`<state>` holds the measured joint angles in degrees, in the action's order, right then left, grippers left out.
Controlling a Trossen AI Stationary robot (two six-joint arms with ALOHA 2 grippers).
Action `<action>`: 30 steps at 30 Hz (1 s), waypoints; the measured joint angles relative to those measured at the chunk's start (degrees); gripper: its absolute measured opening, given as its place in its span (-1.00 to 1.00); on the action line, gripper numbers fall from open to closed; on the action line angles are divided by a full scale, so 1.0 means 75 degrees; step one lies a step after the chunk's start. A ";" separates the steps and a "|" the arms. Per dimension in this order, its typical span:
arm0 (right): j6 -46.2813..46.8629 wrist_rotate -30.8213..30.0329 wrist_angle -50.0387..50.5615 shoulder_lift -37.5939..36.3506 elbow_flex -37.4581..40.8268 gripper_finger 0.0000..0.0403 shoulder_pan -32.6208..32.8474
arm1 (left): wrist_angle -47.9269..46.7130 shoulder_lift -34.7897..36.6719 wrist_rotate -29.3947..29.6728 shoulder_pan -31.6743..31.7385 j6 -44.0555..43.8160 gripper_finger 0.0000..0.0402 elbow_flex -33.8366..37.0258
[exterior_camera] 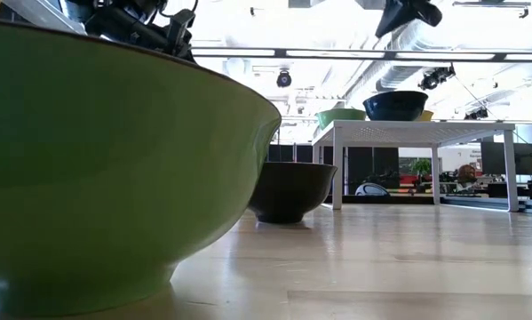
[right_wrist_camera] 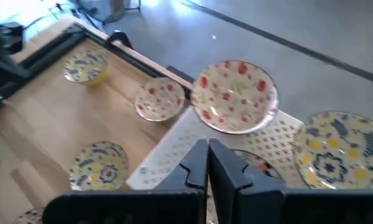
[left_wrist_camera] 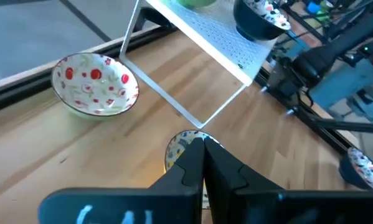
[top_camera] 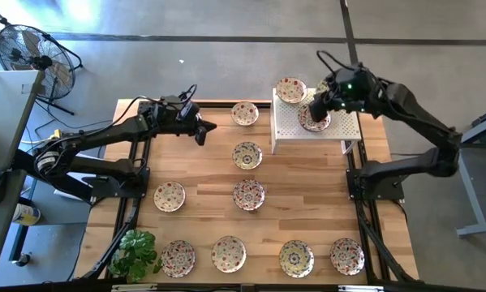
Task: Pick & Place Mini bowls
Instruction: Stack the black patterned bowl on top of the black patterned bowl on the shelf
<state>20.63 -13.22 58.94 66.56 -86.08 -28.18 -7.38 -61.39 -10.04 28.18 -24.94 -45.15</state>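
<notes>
Broadly, a pale wooden counter [top_camera: 202, 174] is filling the middle of the high view, with a white perforated stand [top_camera: 340, 126] sitting at its far right corner. The left arm [top_camera: 96, 142] is reaching in from the left, and the right arm [top_camera: 413, 109] is bending over the stand from the right. The mini bowls [top_camera: 249, 195] are small, round and shallow, cream inside with busy red, green and blue flower patterns; from table height their outsides are showing as green or dark.

Four are lying in a row along the near edge, two more are sitting in the row behind, one is at the centre, and one [top_camera: 244, 113] is at the far edge just left of the stand. On the stand, a red-spotted bowl [top_camera: 290, 89] is resting at the far left corner, and another [top_camera: 314, 118] is lying under the right gripper.

The left gripper [top_camera: 202, 130] is hovering over bare counter left of the far bowl, fingers pressed together, holding nothing. The right gripper [right_wrist_camera: 207, 163] is hanging above the stand, likewise closed and empty.
</notes>
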 joint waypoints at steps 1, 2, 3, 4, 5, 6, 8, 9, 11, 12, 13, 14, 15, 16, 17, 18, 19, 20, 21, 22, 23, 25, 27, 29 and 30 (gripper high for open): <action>0.0006 -0.0040 -0.0057 0.0008 0.0000 -1.00 0.0213 | -0.0003 0.0000 -0.0023 0.0000 -0.0001 -1.00 0.0000; 0.0005 -0.0040 -0.0098 0.0025 0.0000 -1.00 0.0412 | -0.0008 0.0000 -0.0119 -0.0002 0.0005 -1.00 0.0000; 0.0007 -0.0026 -0.0120 0.0041 0.0000 -0.99 0.0623 | -0.0014 0.0000 -0.0240 -0.0006 0.0048 -1.00 0.0000; 0.0024 0.0001 -0.0142 0.0066 0.0000 -0.99 0.0826 | -0.0022 0.0000 -0.0353 -0.0006 0.0123 -1.00 0.0000; 0.0040 0.0042 -0.0183 0.0078 0.0000 -0.99 0.1042 | -0.0032 0.0000 -0.0427 -0.0008 0.0220 -1.00 0.0000; 0.0057 0.0095 -0.0227 0.0090 0.0000 -0.99 0.1262 | -0.0052 0.0000 -0.0458 -0.0009 0.0354 -1.00 0.0000; 0.0215 0.0173 -0.0301 0.0148 0.0000 -0.99 0.1737 | -0.0073 0.0000 -0.0504 -0.0011 0.0651 -1.00 0.0000; 0.0308 0.0235 -0.0306 0.0165 0.0000 -0.98 0.1986 | -0.0064 0.0000 -0.0504 -0.0009 0.0723 -1.00 0.0000; 0.0457 0.0237 -0.0345 0.0235 0.0000 -0.96 0.2450 | -0.0064 0.0000 -0.0507 -0.0009 0.0730 -1.00 0.0000; 0.0542 0.0231 -0.0371 0.0276 0.0000 -0.94 0.2682 | -0.0069 0.0000 -0.0507 -0.0009 0.0718 -1.00 0.0000; 0.0632 0.0202 -0.0379 0.0337 0.0000 -0.91 0.2920 | -0.0071 0.0000 -0.0507 -0.0009 0.0718 -1.00 0.0000; 0.0675 0.0183 -0.0371 0.0401 0.0000 -0.88 0.3150 | -0.0067 0.0000 -0.0513 -0.0009 0.0718 -1.00 0.0000; 0.0721 0.0187 -0.0365 0.0489 0.0000 -0.84 0.3393 | -0.0067 0.0000 -0.0556 -0.0009 0.0718 -1.00 0.0000; 0.0736 0.0215 -0.0361 0.0609 -0.0002 -0.79 0.3658 | -0.0066 0.0000 -0.0620 -0.0009 0.0723 -1.00 0.0000; 0.0726 0.0266 -0.0357 0.0749 -0.0003 -0.73 0.3919 | -0.0056 0.0000 -0.0704 -0.0009 0.0745 -1.00 0.0000; 0.0661 0.0334 -0.0336 0.0912 -0.0003 -0.67 0.4171 | -0.0034 0.0000 -0.0807 -0.0009 0.0803 -1.00 0.0000; 0.0581 0.0362 -0.0303 0.1102 -0.0003 -0.61 0.4404 | -0.0003 0.0000 -0.0863 -0.0009 0.0896 -1.00 0.0000; 0.0450 0.0359 -0.0270 0.1308 -0.0003 -0.55 0.4622 | 0.0027 0.0000 -0.0952 -0.0009 0.1000 -1.00 0.0000; 0.0349 0.0345 -0.0251 0.1523 -0.0003 -0.49 0.4816 | 0.0038 0.0000 -0.1010 -0.0012 0.1092 -1.00 0.0000; 0.0252 0.0292 -0.0255 0.1757 -0.0003 -0.43 0.4983 | 0.0038 0.0000 -0.1068 -0.0012 0.1156 -1.00 0.0000; 0.0155 0.0241 -0.0277 0.1991 -0.0003 -0.38 0.5114 | 0.0026 0.0000 -0.1148 -0.0011 0.1221 -1.00 0.0000; -0.0092 0.0205 -0.0356 0.2463 -0.0003 -0.26 0.5297 | -0.0049 0.0000 -0.1243 -0.0010 0.1332 -1.00 0.0000; -0.0381 0.0203 -0.0413 0.2929 -0.0003 -0.15 0.5408 | -0.0100 0.0000 -0.1425 -0.0009 0.1412 -1.00 0.0000; -0.0710 0.0224 -0.0417 0.3386 0.0000 -0.06 0.5487 | -0.0206 0.0006 -0.1610 -0.0009 0.1482 -1.00 0.0000; -0.0908 0.0228 -0.0420 0.3612 0.0000 -0.01 0.5506 | -0.0313 0.0006 -0.1671 -0.0009 0.1502 -1.00 0.0000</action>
<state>13.82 -11.51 55.79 93.65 -86.08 13.11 -9.73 -61.34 -22.58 28.12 -13.67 -45.15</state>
